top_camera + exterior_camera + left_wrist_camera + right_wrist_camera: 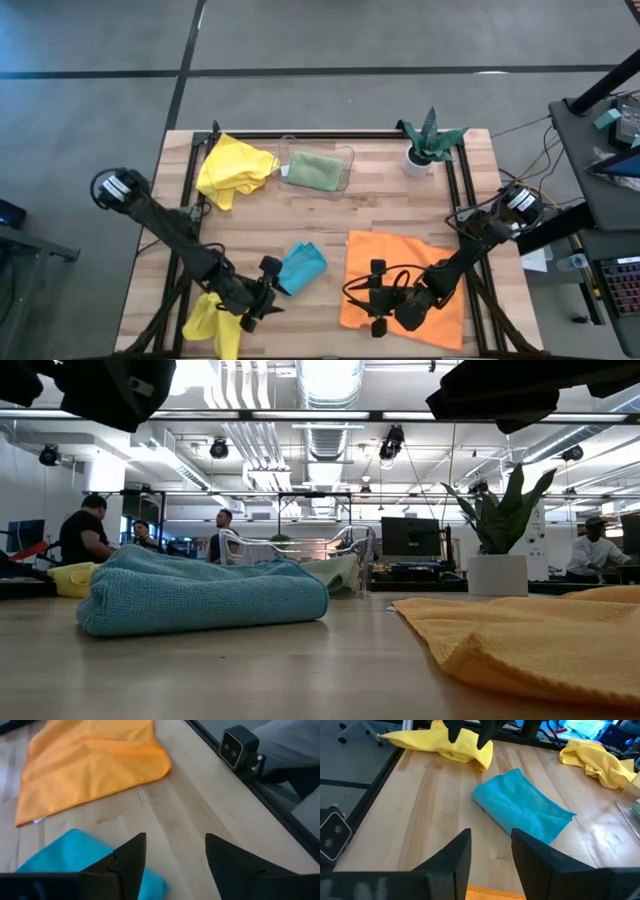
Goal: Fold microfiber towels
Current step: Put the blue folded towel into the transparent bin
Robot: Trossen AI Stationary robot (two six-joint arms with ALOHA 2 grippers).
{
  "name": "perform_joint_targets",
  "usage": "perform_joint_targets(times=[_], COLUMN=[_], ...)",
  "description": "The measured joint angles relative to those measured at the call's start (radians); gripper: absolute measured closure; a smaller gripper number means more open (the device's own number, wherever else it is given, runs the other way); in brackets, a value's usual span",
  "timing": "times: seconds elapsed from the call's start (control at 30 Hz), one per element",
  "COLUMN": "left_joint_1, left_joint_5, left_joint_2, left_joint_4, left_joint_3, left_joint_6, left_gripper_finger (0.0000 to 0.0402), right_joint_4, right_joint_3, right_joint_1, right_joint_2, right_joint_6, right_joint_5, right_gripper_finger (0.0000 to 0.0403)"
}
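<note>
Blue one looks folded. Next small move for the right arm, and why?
Probably lower the right claw onto the near left edge of the flat orange microfiber towel and pinch it. The claw is open and empty above that towel, which lies unfolded, while the folded turquoise microfiber towel already sits apart.

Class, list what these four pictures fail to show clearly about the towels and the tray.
- Orange towel: high view, the right gripper covers its near part.
- Near yellow towel: high view, bottom edge cuts it.
- Green towel in the tray: low view, turquoise towel hides most.
</note>
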Motion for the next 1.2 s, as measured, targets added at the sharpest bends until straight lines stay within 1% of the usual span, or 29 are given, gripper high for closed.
perform_joint_targets(times=[0.13, 0.27, 0.37, 0.57, 0.67, 0.77, 0.87, 0.97, 1.2], left_joint_1=[0.001, 0.002, 0.001, -0.006, -0.012, -0.012, -0.012, -0.012, -0.018], left_joint_5=[0.004, -0.013, -0.031, -0.052, -0.086, -0.092, -0.092, -0.108, -0.116], left_joint_2=[0.0, 0.0, 0.0, 0.004, 0.032, 0.081, 0.124, 0.147, 0.19], left_joint_4=[0.001, -0.019, -0.027, -0.043, -0.08, -0.11, -0.211, -0.273, -0.231], left_joint_3=[0.001, -0.001, 0.001, 0.001, 0.012, 0.029, 0.049, 0.063, 0.069], left_joint_6=[-0.022, -0.024, -0.024, -0.024, -0.026, -0.029, -0.087, -0.127, -0.123], left_gripper_finger=[0.0178, 0.0139, 0.0124, 0.0121, 0.0121, 0.0121, 0.0121, 0.0121, 0.0121], right_joint_4=[0.001, 0.001, 0.0, -0.001, -0.003, -0.003, -0.008, -0.01, -0.011], right_joint_3=[0.0, 0.0, 0.0, 0.0, 0.0, 0.0, 0.0, 0.0, 0.0], right_joint_1=[0.0, 0.0, 0.0, 0.0, 0.0, 0.0, 0.0, 0.0, 0.0], right_joint_2=[0.0, 0.0, 0.0, 0.0, 0.0, 0.0, 0.0, 0.0, 0.001], right_joint_6=[-0.001, 0.0, 0.0, -0.002, -0.001, 0.012, 0.035, 0.034, 0.027], right_joint_5=[0.0, 0.0, 0.0, 0.0, 0.0, 0.0, -0.001, -0.001, -0.001], right_gripper_finger=[0.0273, 0.0273, 0.0273, 0.0273, 0.0273, 0.0273, 0.0273, 0.0273, 0.0273])
